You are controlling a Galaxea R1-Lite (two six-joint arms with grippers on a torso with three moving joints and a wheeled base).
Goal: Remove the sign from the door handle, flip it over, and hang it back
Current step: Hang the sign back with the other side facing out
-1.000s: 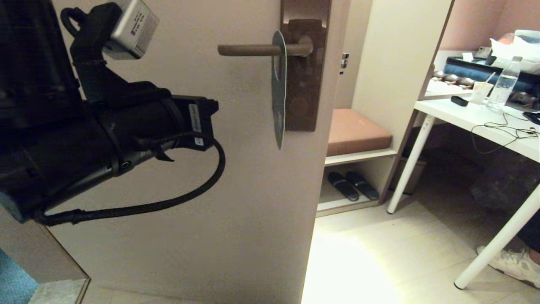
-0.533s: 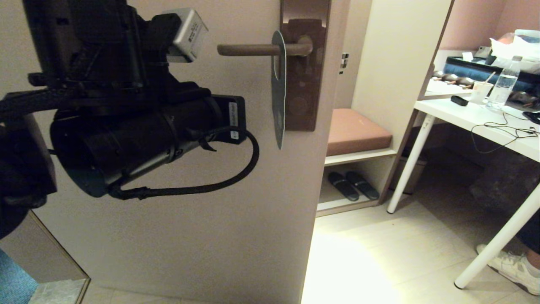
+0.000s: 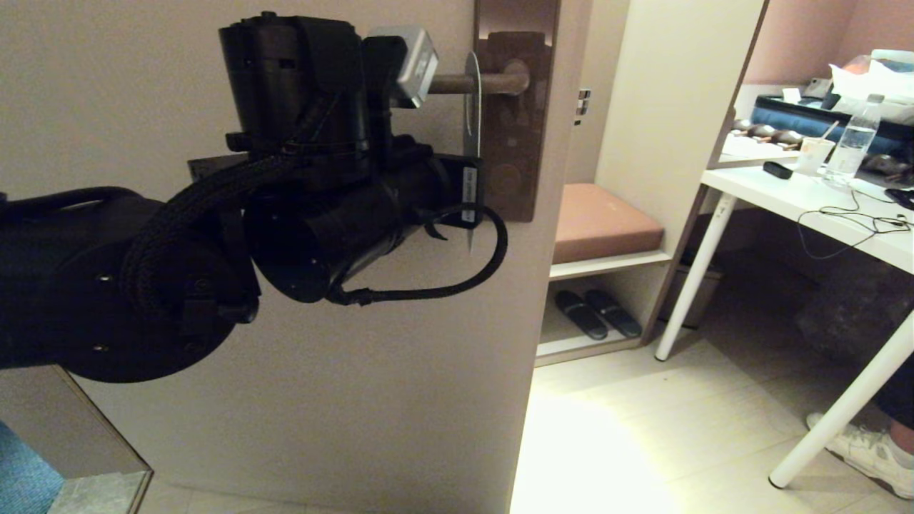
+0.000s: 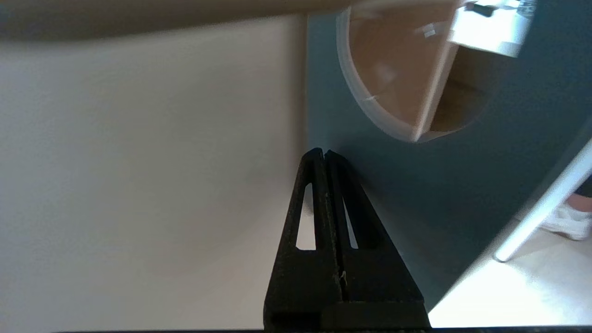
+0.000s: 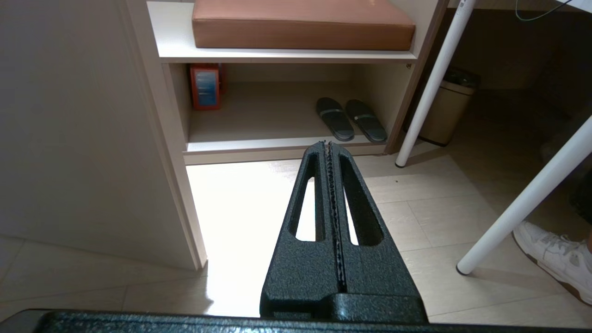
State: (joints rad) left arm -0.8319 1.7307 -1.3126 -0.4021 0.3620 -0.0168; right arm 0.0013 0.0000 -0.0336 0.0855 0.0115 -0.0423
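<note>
The sign (image 3: pixel 472 107) hangs edge-on from the door handle (image 3: pixel 496 83), a brown lever on a dark bronze plate (image 3: pixel 521 143). In the left wrist view its slate-blue face (image 4: pixel 416 185) fills the right part of the frame, with the round hole (image 4: pixel 407 74) above. My left gripper (image 4: pixel 324 151) is shut and empty, its tips right at the blue face near the sign's edge. In the head view my left arm's wrist (image 3: pixel 400 193) hides the gripper and the handle's free end. My right gripper (image 5: pixel 327 144) is shut and empty, low, pointing ahead toward the shelf unit.
The beige door (image 3: pixel 321 392) is behind my left arm. To the right is a shelf unit with a brown cushion (image 3: pixel 603 221) and slippers (image 3: pixel 596 313), then a white table (image 3: pixel 800 200) with a bottle, a cup and cables. A person's shoe (image 3: pixel 867 446) is near the table leg.
My left arm has moved right along the door, from well left of the handle to right beside the sign. The sign still hangs on the handle.
</note>
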